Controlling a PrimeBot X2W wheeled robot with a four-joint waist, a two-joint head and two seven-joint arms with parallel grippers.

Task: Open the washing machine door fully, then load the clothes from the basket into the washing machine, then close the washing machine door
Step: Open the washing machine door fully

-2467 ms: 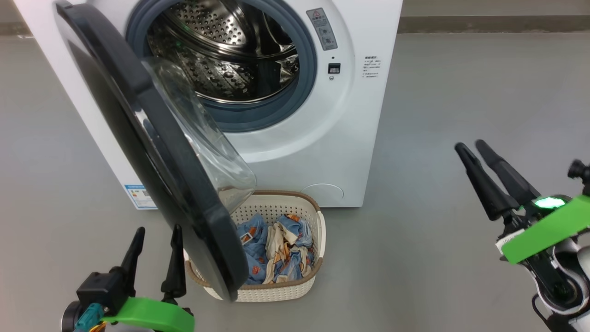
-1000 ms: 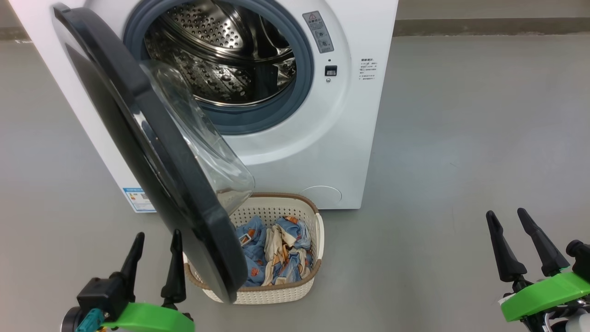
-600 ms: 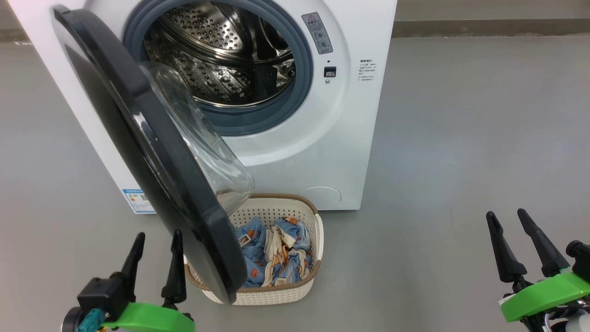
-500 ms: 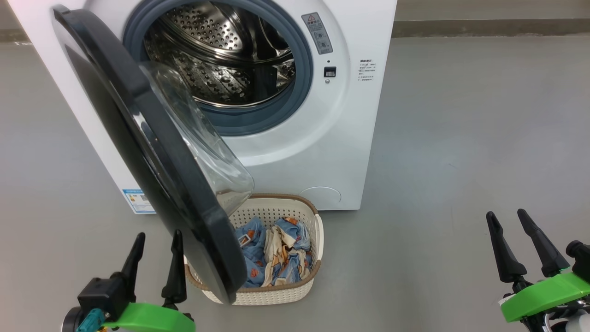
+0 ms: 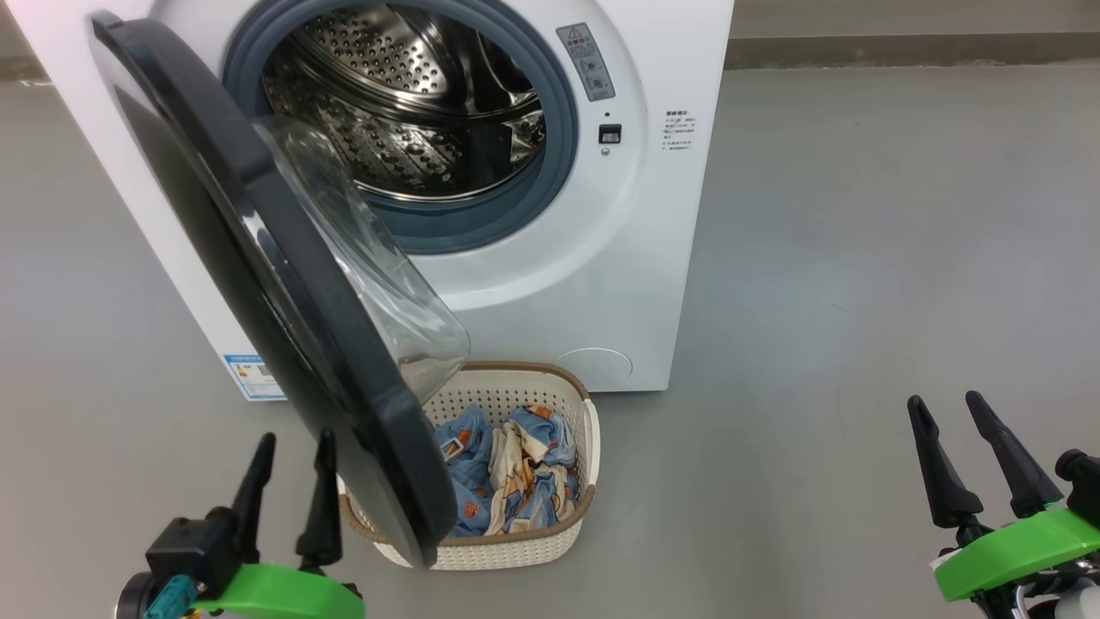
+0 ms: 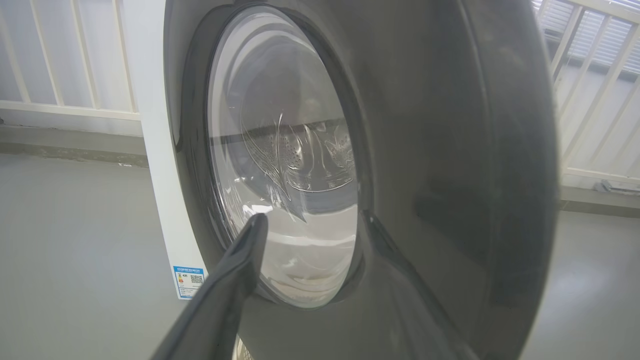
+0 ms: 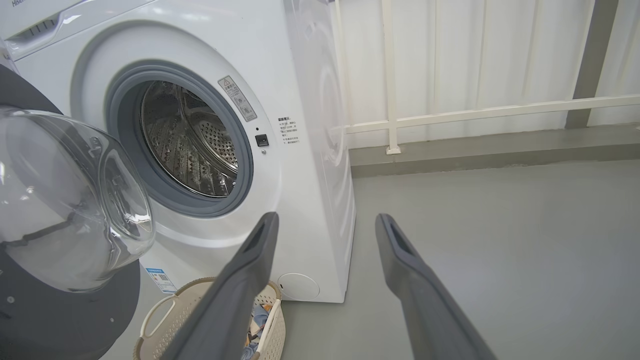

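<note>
- Right dark two-fingered gripper has dropped low, fingers wide, empty.
- Large glossy black round door hangs half-open over cream perforated plastic basket of blue-and-cream clothes.
- Left gripper, wide and empty beside it, should hook its free edge, swinging leftward.

**Both grippers low, spread and empty**

The left gripper sits at the lower left of the head view. Its two dark fingers point up with a gap between them and hold nothing. The left green band lies at its base. The right gripper sits at the lower right, well apart from the left, with its fingers parted, leaning slightly leftward and empty, above the right green band. In each wrist view the fingers rise parted from the bottom edge.
</note>
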